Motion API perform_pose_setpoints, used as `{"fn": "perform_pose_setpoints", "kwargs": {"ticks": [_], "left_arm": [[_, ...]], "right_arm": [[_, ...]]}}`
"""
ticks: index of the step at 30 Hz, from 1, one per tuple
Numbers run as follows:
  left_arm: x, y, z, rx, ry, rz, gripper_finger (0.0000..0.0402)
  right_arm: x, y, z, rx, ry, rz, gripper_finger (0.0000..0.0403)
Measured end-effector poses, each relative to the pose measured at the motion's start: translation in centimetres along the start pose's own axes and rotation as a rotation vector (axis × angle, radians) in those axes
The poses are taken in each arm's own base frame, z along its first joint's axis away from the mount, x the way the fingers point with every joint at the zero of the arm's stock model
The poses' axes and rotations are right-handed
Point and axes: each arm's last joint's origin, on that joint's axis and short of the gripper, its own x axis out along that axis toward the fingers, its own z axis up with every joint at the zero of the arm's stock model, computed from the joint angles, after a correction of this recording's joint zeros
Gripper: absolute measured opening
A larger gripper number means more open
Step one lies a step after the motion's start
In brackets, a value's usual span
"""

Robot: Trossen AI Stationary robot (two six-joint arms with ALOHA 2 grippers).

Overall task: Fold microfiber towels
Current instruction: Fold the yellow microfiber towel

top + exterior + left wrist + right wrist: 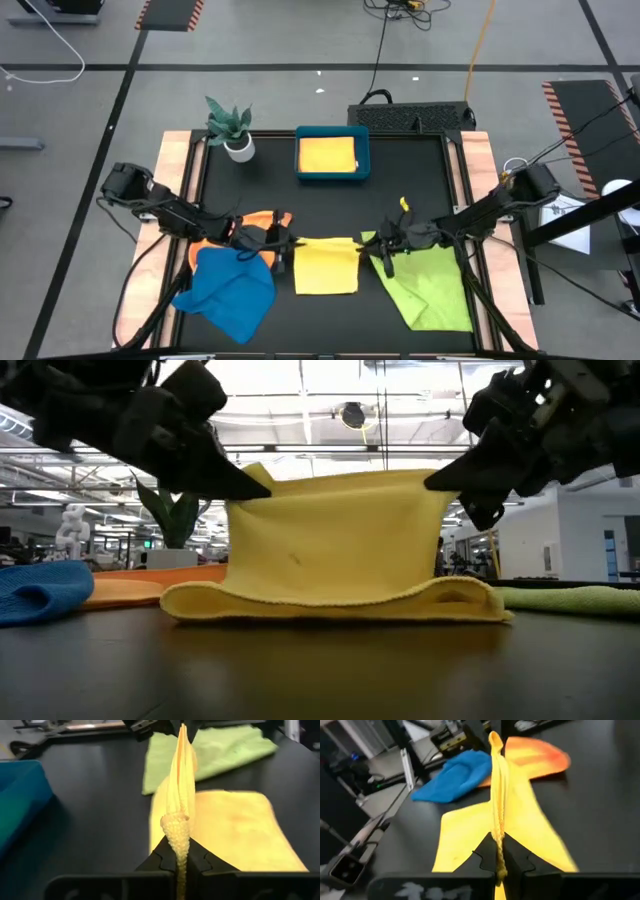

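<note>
Two pincers lift a yellow towel to fold it.

The tabletop [330,200] holds it all. Between the pincers the yellow towel [335,545] stands up, its other half flat. The left pincer [176,851] and right pincer [497,851] each pinch a corner tight, likely to fold the held edge over. Behind them, the tray [364,160] holds another yellow cloth [327,155].

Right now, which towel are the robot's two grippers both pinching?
The yellow towel in the middle: the left gripper and right gripper each pinch one edge. The blue towel, orange towel and green towel lie untouched.
</note>
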Motion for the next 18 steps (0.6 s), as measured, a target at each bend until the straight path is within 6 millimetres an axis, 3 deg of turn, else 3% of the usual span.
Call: {"fn": "perform_pose_setpoints", "kwargs": {"ticks": [9,18], "left_arm": [[-0.9,-2.7,-0.4,0.017,0.002,-0.093,0.0006],[-1.8,-5.0,-0.4,-0.004,-0.036,-0.159,0.0012]], "right_arm": [[2.7,2.2,-1.7,-0.038,0.102,0.069,0.0000],[3.0,2.7,-2.0,-0.042,0.122,0.099,0.0000]]}}
